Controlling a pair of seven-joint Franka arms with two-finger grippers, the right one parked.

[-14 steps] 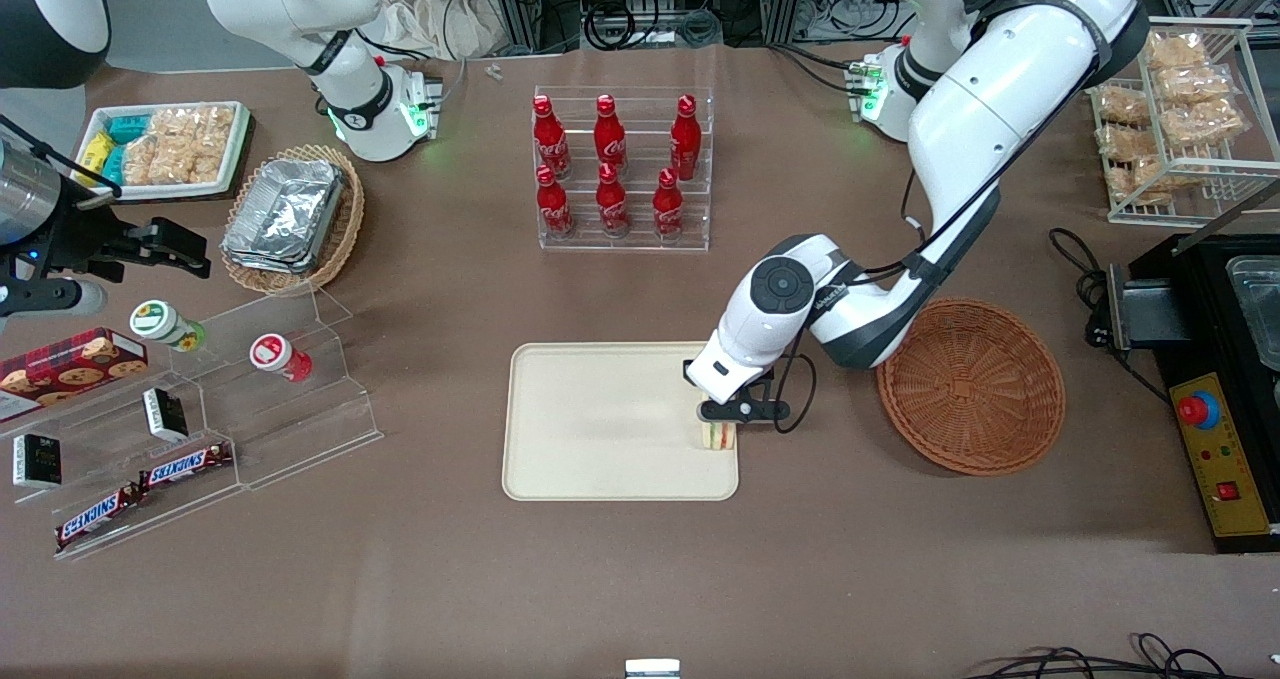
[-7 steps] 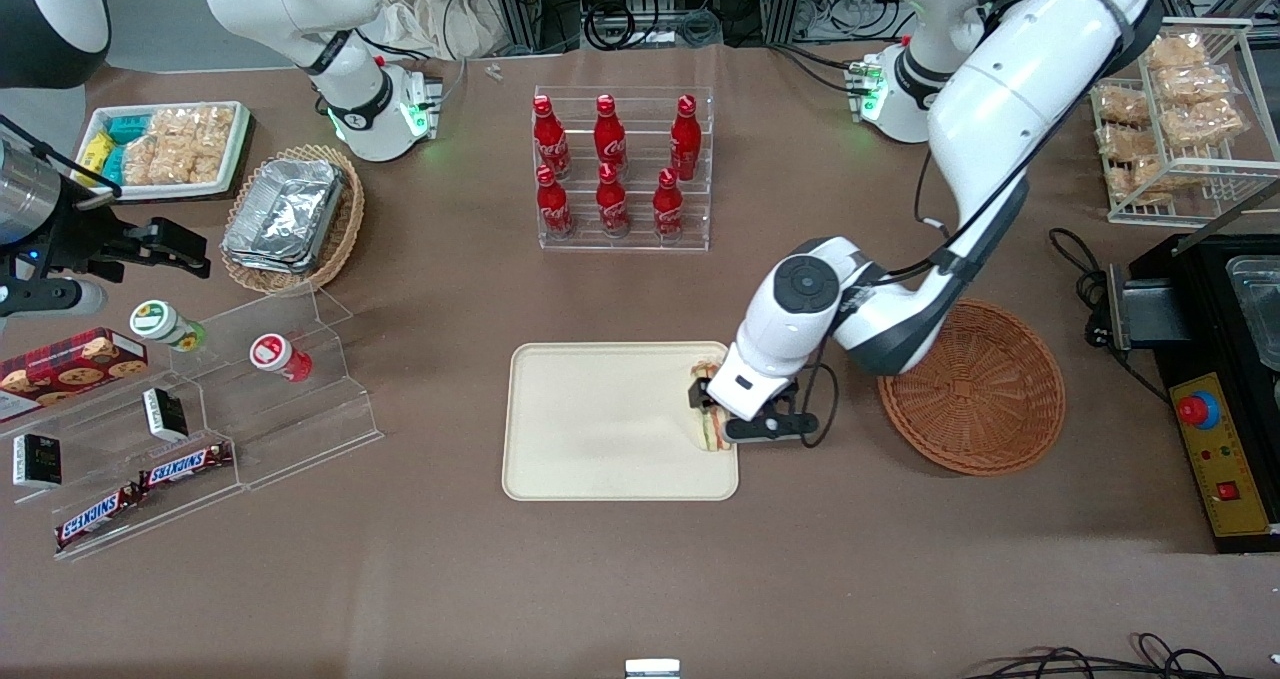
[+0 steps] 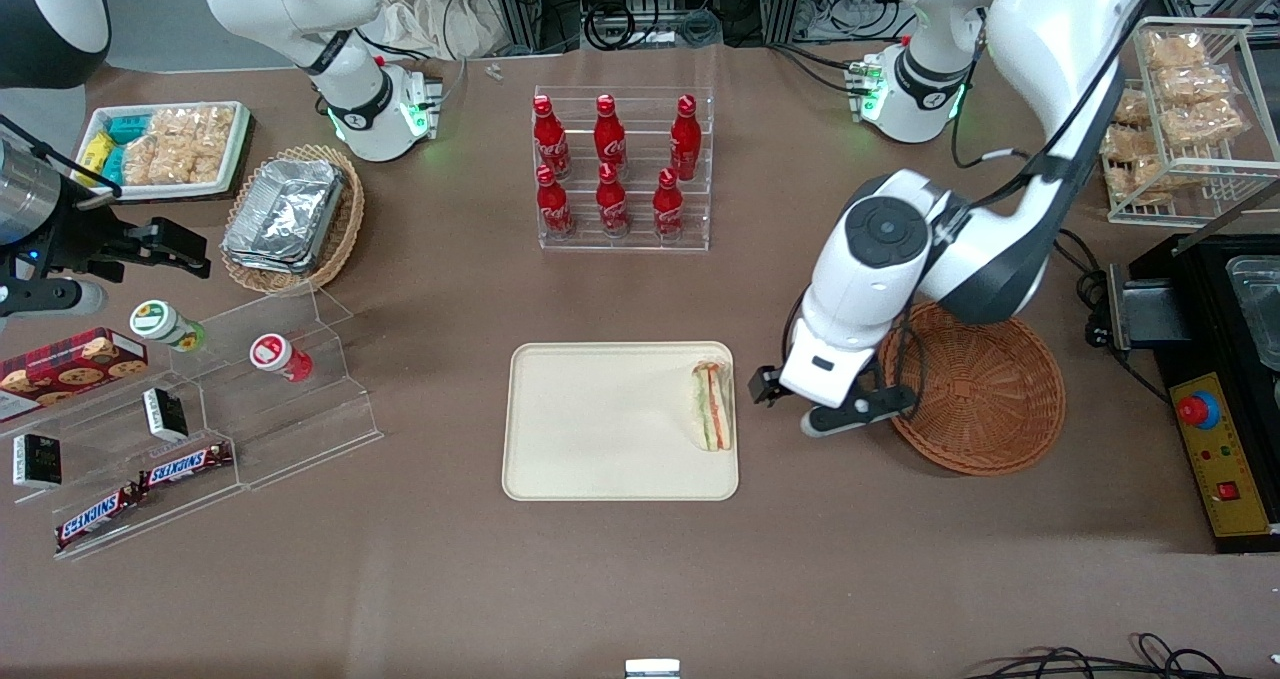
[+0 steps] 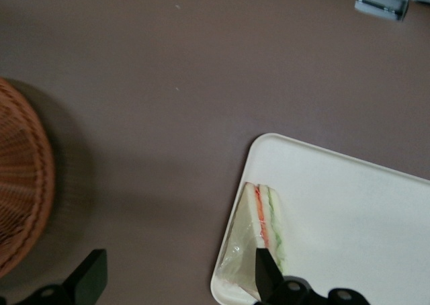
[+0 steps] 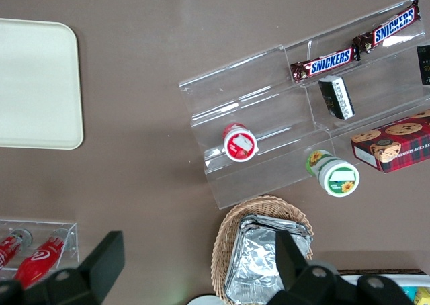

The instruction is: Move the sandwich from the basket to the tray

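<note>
the sandwich (image 3: pixel 713 406) lies on the tray (image 3: pixel 600 429), tight against the rim at the end nearest the basket (image 3: pixel 985 389), with its filling layers facing up; in the wrist view the sandwich (image 4: pixel 259 234) sits at the tray (image 4: pixel 349 218) corner, its clear wrap reaching the edge. the hand (image 3: pixel 815 406) hangs above the bare table (image 3: pixel 800 559) between tray and basket, fingers spread and holding nothing, one fingertip (image 4: pixel 91 278) showing toward the basket (image 4: pixel 20 184) and the other overlapping the sandwich in that view. the placing appears done, so the step in hand is judged to be the retreat: it is best made upward and away from the tray, keeping the spread fingers clear of the wrap so the sandwich is not dragged off the rim. the basket is empty.
</note>
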